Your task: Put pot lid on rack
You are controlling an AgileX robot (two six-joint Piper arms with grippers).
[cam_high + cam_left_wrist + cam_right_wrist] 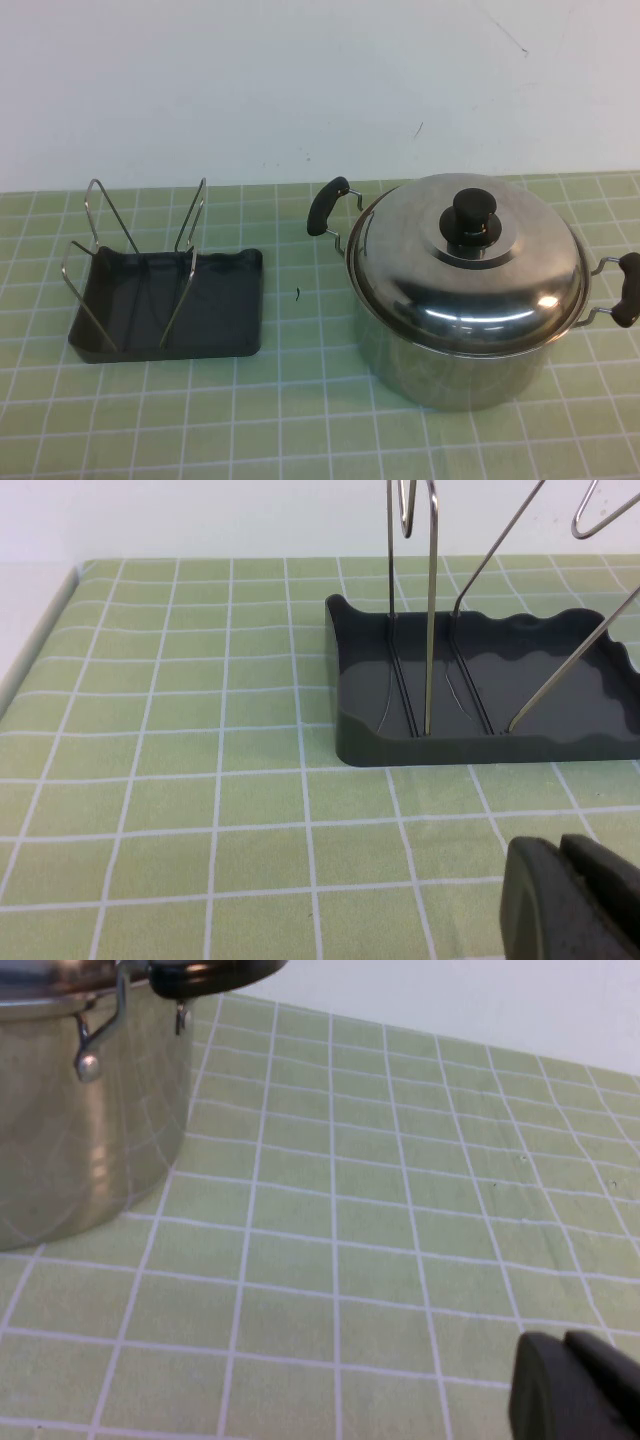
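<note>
Green tiled table (300, 420) — pot lid (470, 265) on pot (rack (170, 305) apart); left gripper (575, 900), right gripper (575, 1390) closed.

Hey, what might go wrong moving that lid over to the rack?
The pot lid is shiny and domed, so only its small black knob offers a grip; it could slip. The rack is light, with thin wire loops; the lid may tip it. The left gripper and right gripper wait low beside them.
</note>
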